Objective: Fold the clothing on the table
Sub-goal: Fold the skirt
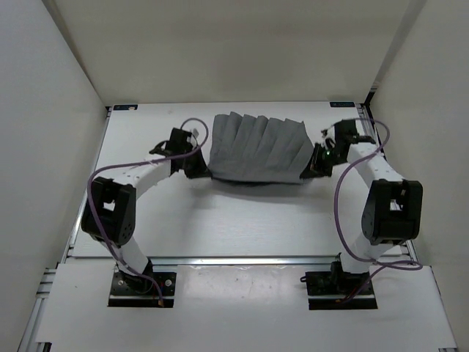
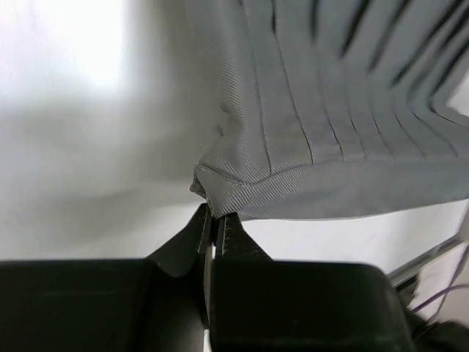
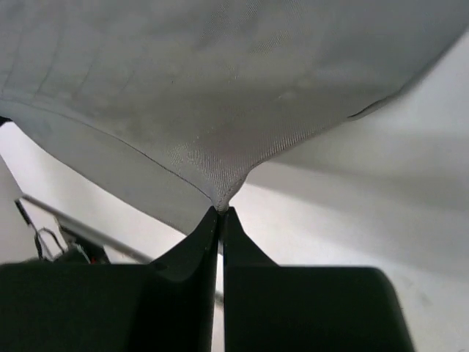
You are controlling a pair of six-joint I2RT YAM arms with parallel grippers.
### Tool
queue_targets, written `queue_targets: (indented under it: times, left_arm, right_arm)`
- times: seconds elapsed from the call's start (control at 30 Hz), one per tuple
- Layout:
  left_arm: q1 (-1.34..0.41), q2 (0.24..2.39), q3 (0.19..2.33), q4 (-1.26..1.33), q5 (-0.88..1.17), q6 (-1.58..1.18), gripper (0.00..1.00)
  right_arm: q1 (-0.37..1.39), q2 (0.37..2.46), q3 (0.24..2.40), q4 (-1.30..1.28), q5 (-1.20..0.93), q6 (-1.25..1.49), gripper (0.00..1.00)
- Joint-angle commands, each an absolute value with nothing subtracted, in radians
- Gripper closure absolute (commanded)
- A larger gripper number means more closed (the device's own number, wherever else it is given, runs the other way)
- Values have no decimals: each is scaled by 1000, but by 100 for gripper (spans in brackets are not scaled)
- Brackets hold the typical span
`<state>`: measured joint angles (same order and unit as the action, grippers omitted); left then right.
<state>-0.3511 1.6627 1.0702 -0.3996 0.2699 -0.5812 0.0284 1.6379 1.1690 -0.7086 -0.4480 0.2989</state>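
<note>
Clothing [image 1: 256, 147]: near corners pinched in left end effector [image 2: 214, 222] and right end effector [image 3: 220, 215]; we should lift level, hem taut

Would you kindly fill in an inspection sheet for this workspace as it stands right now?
Surface: white table, bare in front of the garment.
Job's things: grey pleated clothing, fanned out at the far middle, not yet folded; its near edge looks raised off the table.
Clutter: nothing seen.
Grippers: left gripper shut on the clothing's near-left corner; right gripper shut on its near-right corner.
Cables: purple cables loop along both arms, clear of the clothing.
Surroundings: plain white walls on three sides.
</note>
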Motion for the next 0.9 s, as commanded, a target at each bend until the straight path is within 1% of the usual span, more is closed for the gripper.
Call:
queue_targets:
  times: [0.0, 0.1, 0.2, 0.27, 0.33, 0.37, 0.43, 0.47, 0.53, 0.57, 0.63, 0.73, 0.8, 0.87]
  left_arm:
    - [-304, 1692, 1305, -437, 285, -529, 100]
    - [-293, 1678, 1400, -451, 301, -522, 100]
    - [-295, 1577, 1353, -437, 377, -535, 100]
    - [-305, 1464, 1252, -400, 403, -552, 100]
    - [-307, 1299, 1180, -377, 422, -574, 100]
    - [-302, 1252, 1137, -370, 449, -595, 100]
    - [-266, 1079, 1083, -357, 489, -624, 100]
    - [-255, 1001, 1063, -359, 511, -636, 100]
    - [-216, 906, 1078, -427, 518, -627, 100]
    - [-206, 855, 1104, -449, 502, -611, 100]
    - [-198, 819, 1164, -553, 476, -577, 100]
    - [-193, 845, 1255, -647, 413, -557, 100]
    - [-192, 906, 1284, -673, 382, -551, 100]
    - [-177, 998, 1264, -667, 367, -549, 100]
  right_arm:
    - [2, 1672, 1414, -696, -434, 261, 100]
    - [2, 1657, 1502, -678, -465, 244, 100]
    - [-9, 1590, 1496, -709, -462, 215, 100]
    - [18, 1502, 1436, -709, -439, 195, 100]
    - [78, 1354, 1373, -703, -388, 180, 100]
    - [95, 1317, 1329, -700, -347, 175, 100]
    - [159, 1148, 1254, -681, -279, 182, 100]
    - [176, 1114, 1234, -667, -256, 187, 100]
    - [215, 969, 1191, -654, -227, 212, 100]
    - [228, 944, 1189, -649, -204, 218, 100]
    - [247, 873, 1213, -655, -151, 216, 100]
    - [217, 903, 1316, -681, -170, 206, 100]
    - [193, 980, 1370, -704, -192, 192, 100]
    - [186, 1095, 1379, -687, -196, 180, 100]
